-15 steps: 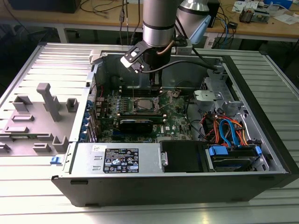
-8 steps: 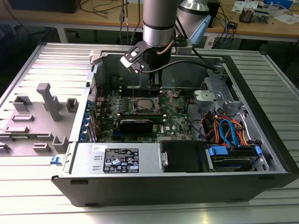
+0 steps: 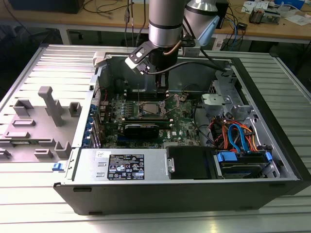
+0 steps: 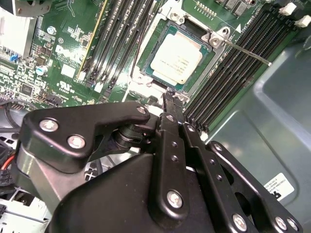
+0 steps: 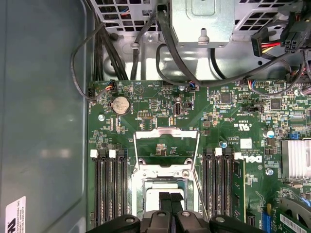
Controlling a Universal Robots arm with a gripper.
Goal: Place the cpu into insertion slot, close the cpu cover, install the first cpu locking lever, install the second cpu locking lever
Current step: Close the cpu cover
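Gripper (image 4: 169, 93), jaws together, as I saw it hanging over the near edge of the insertion slot (image 4: 147, 57). The cpu (image 4: 176, 58) lay seated in that slot. The cpu cover (image 5: 166, 133) stood swung open, and a locking lever (image 4: 248, 52) jutted free.

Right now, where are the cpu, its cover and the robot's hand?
cpu (image 4: 176, 58), second wrist view, middle of its silver top.
cpu cover (image 5: 166, 132), first wrist view, one bar of its metal frame.
hand (image 5: 170, 198), first wrist view, midway between its black fingertips.
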